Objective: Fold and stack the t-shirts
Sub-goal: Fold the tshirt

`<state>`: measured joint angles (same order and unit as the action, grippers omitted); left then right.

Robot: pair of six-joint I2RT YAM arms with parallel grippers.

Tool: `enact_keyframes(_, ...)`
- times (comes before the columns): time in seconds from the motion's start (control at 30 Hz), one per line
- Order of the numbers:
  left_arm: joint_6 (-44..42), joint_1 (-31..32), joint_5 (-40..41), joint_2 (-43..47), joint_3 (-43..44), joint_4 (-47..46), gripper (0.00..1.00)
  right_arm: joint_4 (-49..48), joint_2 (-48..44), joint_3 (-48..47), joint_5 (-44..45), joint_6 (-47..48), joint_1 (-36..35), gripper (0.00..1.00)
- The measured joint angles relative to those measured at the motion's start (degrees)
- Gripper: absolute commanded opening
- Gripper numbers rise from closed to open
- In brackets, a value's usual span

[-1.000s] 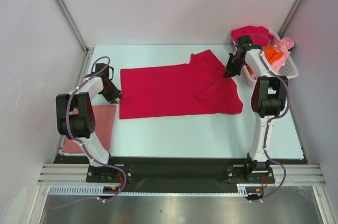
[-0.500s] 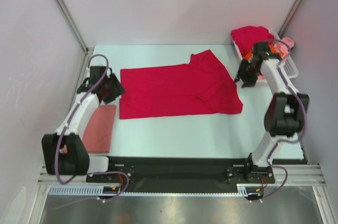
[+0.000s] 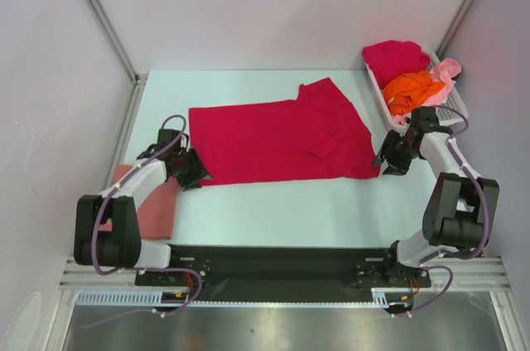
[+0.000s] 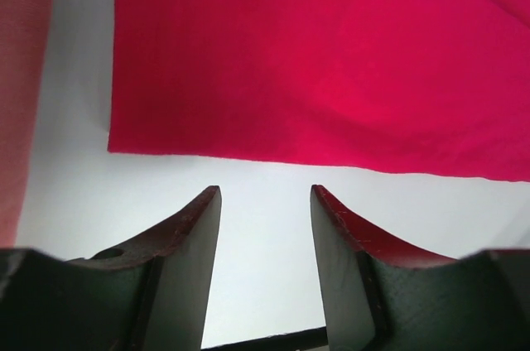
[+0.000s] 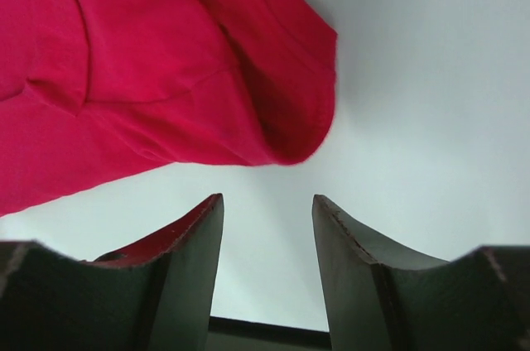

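While a crimson shirt (image 3: 281,140) lies spread flat on the table (image 3: 331,202), the left gripper (image 3: 195,175) and right gripper (image 3: 383,160) sit at its near corners.
Both jaws are parted and hold nothing (neither touches cloth). A folded salmon shirt (image 3: 156,206) lies at the left. The white basket (image 3: 458,108) holds a red shirt (image 3: 396,57), an orange shirt (image 3: 411,88) and a pink shirt (image 3: 447,72).

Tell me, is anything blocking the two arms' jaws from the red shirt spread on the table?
Nothing visible does. Both wrist views show only bare table between the open jaws and the near edge of the red shirt; the folded salmon shirt lies to the left.
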<state>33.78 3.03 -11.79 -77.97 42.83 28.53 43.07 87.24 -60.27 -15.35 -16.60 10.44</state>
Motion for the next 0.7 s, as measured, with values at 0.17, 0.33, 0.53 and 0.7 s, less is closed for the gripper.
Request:
enact_keyframes(0.17,0.2,-0.2,-0.6,-5.2,0.7,-0.6,0.51,-2.6,3.6,-0.3,-1.0,1.3,-1.7,0.49)
enact_keyframes(0.33,-0.1,-0.7,-0.6,-8.2,2.7,-0.6,0.5,-3.4,8.1,-2.1,0.0,2.3,-4.3,0.5)
enact_keyframes(0.53,-0.9,-1.7,-0.5,-10.9,4.8,-0.8,0.51,-4.1,10.2,-4.6,3.0,3.1,-6.5,0.48)
enact_keyframes(0.7,-1.0,-2.2,-0.6,-13.1,6.5,0.2,0.51,-4.0,10.8,-5.4,6.4,3.6,-6.9,0.48)
